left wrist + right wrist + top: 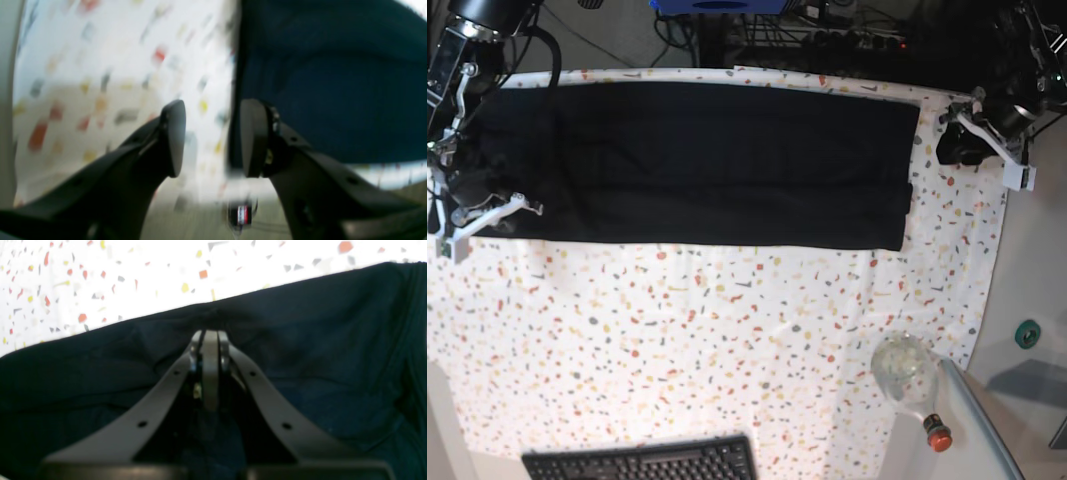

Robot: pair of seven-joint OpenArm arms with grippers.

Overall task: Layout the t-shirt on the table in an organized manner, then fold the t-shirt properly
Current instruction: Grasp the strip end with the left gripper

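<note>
The black t-shirt (697,165) lies as a long flat band across the far part of the speckled table (677,330). My right gripper (210,336) is shut, with its fingertips well above the shirt fabric (300,340) near the shirt's edge; in the base view it (512,212) is at the shirt's left end. My left gripper (213,140) is open and empty, its jaws straddling the shirt's edge (333,83) above the table (100,66). In the base view it (947,145) hovers by the shirt's right end. The left wrist view is blurred.
A black keyboard (642,462) lies at the table's near edge. A clear glass bottle with a red cap (907,375) lies at the near right corner. The table's right edge (997,260) runs close to my left arm. Cables and equipment stand behind the far edge.
</note>
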